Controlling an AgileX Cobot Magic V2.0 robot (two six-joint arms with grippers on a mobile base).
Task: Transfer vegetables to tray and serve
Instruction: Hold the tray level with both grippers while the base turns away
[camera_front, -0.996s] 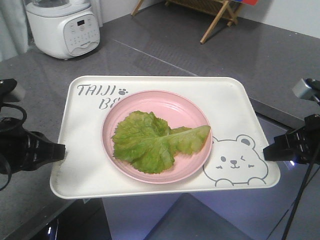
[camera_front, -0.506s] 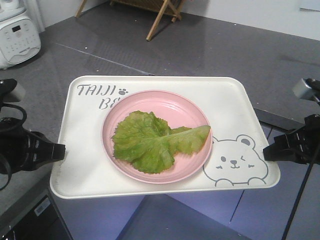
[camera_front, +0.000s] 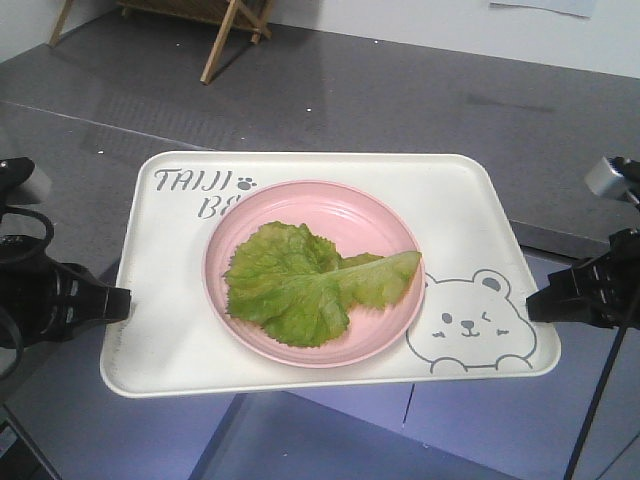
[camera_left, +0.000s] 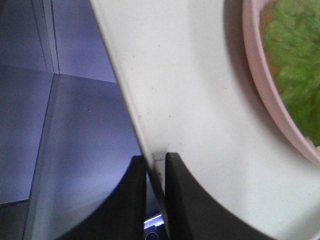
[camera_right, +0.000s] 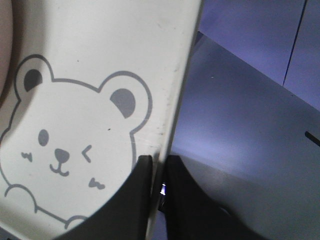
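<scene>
Listing your load at that moment:

- Tray (camera_front: 460, 210): cream-white with rounded corners. You held it level and aloft between both arms, over a grey floor (camera_front: 450, 90).
- Left gripper (camera_left: 156, 161): you had its two black fingers pressed together on the tray's left rim. One finger sat on each side of the lip, toward the near corner.
- Right gripper (camera_right: 159, 162): you had it pinched the same way on the right rim, just beside the bear (camera_front: 470, 325) drawn in grey outline, one eye winking.
- Plate (camera_front: 340, 215): round and pink, resting on the tray a little left of centre. It covered the end of the second line of the grey lettering (camera_front: 195, 182), and its right edge reached the bear's ear.
- Leaves (camera_front: 310, 285): green lettuce with ruffled edges, lying flat inside the plate and so on the tray only by way of it. The broad end lay to the left. The pale midrib ran rightward, and the narrow tip touched the plate's right rim.
- Stand (camera_front: 225, 40): wooden legs on the floor at the far left, well apart from the tray.
</scene>
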